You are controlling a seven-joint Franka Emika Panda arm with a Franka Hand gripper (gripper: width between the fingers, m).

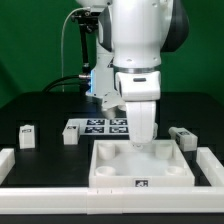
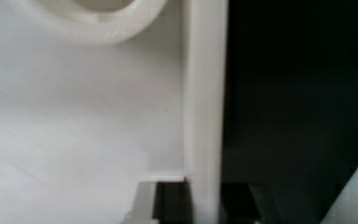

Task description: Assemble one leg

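Observation:
Three small white legs with tags lie on the black table in the exterior view: one at the far left (image 1: 27,135), one beside it (image 1: 70,133), one at the right (image 1: 182,135). None is held. The large white tray-like piece with round recesses (image 1: 112,168) lies in front. My gripper (image 1: 147,143) points down at the middle of its far rim. In the wrist view the gripper (image 2: 208,200) has one dark finger (image 2: 172,203) on each side of the tray piece's thin upright wall (image 2: 206,100), pressed against it. A round recess (image 2: 101,18) shows beside the wall.
The marker board (image 1: 100,125) lies behind the tray piece, between the legs. A low white fence (image 1: 40,203) runs along the front and up both sides of the table. A robot arm base and cables (image 1: 72,60) stand at the back.

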